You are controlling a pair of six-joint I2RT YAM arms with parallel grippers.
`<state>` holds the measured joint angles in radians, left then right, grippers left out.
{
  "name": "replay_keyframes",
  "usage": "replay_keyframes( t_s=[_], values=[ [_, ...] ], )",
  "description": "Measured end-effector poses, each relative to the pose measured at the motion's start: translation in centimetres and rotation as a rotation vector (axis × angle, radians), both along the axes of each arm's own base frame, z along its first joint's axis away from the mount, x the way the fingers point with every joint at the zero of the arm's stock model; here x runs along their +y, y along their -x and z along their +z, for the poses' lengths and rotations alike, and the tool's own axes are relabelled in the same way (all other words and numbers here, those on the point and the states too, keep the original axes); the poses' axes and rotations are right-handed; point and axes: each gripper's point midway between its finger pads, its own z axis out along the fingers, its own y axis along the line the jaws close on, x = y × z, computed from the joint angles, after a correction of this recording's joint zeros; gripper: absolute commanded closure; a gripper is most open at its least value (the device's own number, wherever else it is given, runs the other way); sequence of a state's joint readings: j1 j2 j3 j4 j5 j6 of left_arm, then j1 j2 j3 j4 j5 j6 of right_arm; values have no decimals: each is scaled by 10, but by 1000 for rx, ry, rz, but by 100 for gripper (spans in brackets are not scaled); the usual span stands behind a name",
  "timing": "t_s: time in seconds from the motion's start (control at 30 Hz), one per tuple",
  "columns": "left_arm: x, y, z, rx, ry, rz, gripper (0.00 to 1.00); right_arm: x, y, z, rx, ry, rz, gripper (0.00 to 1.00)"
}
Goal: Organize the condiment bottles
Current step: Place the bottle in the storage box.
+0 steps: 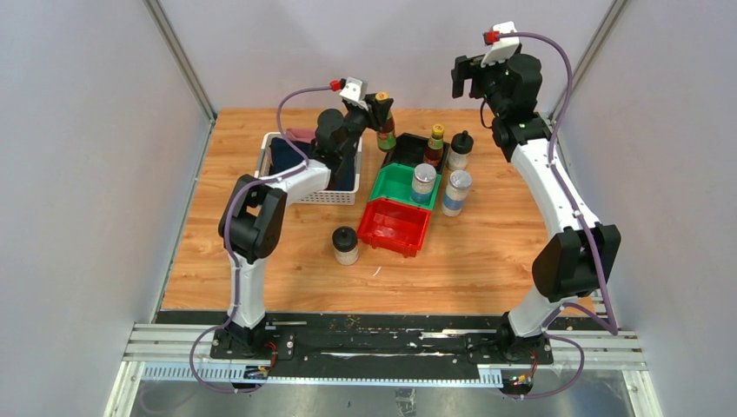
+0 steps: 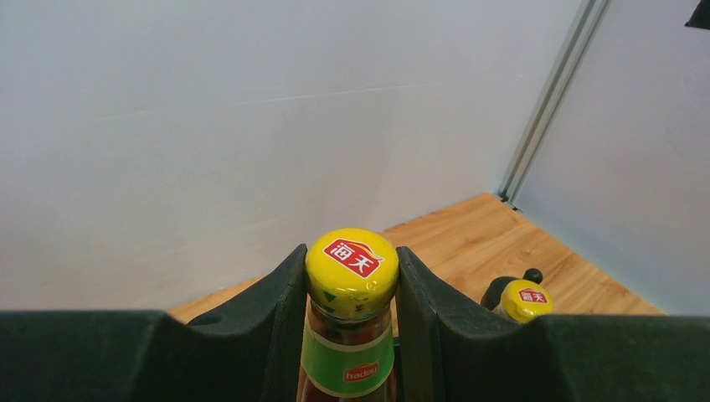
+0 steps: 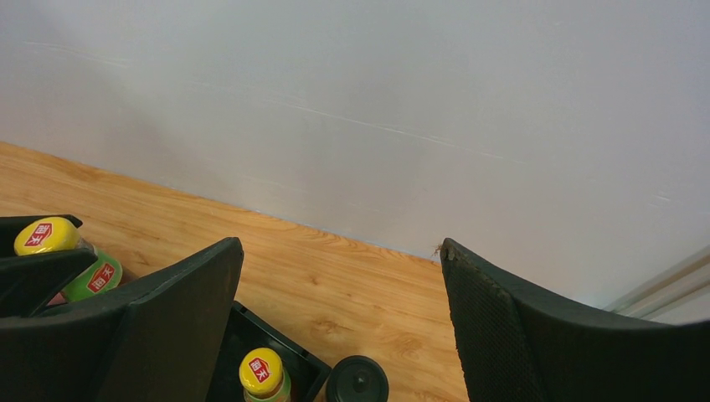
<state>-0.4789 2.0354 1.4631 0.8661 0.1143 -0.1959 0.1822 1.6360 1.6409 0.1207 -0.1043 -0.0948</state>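
Observation:
My left gripper [image 1: 380,104] is shut on the yellow cap of a slim dark sauce bottle [image 1: 386,132], upright just left of the black bin [image 1: 408,155]; the wrist view shows the jaws [image 2: 351,248] squeezing the cap [image 2: 352,270]. The second sauce bottle [image 1: 434,146] stands in the black bin. One black-lidded jar [image 1: 460,149] stands right of that bin, the other [image 1: 345,245] left of the red bin [image 1: 395,228]. One shaker [image 1: 423,182] stands in the green bin [image 1: 393,184], the other [image 1: 456,192] on the table beside it. My right gripper [image 1: 469,76] is open, empty and raised at the back.
A white basket [image 1: 346,193] of dark cloth sits at the back left under my left forearm. The three bins lie in a diagonal row mid-table. The right wrist view shows the binned sauce bottle [image 3: 261,373] and the jar lid [image 3: 357,381] below the open fingers [image 3: 486,301].

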Motion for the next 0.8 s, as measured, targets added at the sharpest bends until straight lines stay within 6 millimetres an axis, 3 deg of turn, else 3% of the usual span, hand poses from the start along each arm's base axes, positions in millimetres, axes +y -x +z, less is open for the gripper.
replay_keyframes(
  t_s=[0.33,0.8],
  values=[
    [-11,-6,-20,27,-9,-56,100,-4,-1,2,-9,-2,-8,9],
    [-27,-6,-23,21,-4,-141,100,-4,-1,4,-14,-3,-8,9]
  ],
)
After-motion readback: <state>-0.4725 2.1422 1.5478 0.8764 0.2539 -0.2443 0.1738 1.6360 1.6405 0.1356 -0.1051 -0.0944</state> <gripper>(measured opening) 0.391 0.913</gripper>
